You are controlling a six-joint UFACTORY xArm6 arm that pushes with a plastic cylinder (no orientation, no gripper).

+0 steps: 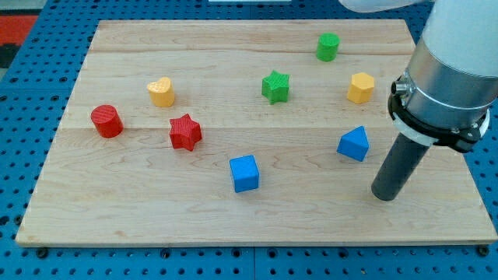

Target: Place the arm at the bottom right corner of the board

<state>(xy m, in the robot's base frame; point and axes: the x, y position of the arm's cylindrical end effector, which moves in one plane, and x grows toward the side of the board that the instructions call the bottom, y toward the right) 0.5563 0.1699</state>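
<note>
Wooden table (156,218) before you, on blue pegboard (15,155). My tip (383,194), the only end effector, a bare rod holding nothing, rests near the view's lower right, just right of the blue wedge-like block (354,144). Also listed: blue cube (244,173), red star (185,131), red cylinder (106,121), yellow heart (161,91), green star (275,85), green cylinder (328,47), yellow hexagon (361,87).

The arm (455,70) is cut off by the view's top and right edges
</note>
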